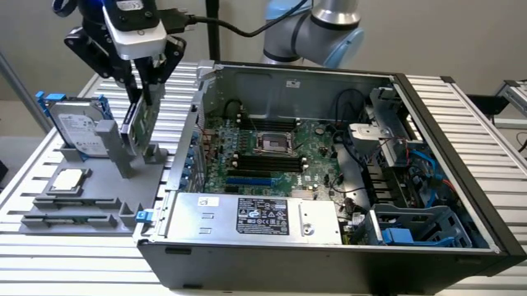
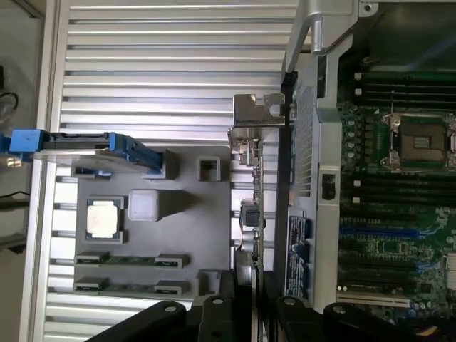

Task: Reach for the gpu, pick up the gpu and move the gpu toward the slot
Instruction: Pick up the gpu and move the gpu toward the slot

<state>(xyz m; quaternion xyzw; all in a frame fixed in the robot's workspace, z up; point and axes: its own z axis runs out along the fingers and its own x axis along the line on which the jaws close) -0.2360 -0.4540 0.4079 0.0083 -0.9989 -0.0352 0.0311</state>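
Both pincer [image 1: 147, 77] fingers clasping gpu [image 1: 142, 120]

Under the one black gripper [image 1: 142, 75] hangs one thin green circuit-board gpu with a silver metal end bracket [image 2: 251, 178], held upright and lifted clear of one grey plastic holder tray [image 1: 82, 200]. Just beside the gripper on that tray stands one silver-grey hard drive with blue clips [image 1: 78, 126]. Below it lies one small square silver processor chip [image 1: 68, 179], and farther off two dark memory sticks [image 2: 125, 260]. One open black computer case [image 1: 329, 179] sits beside the gripper.
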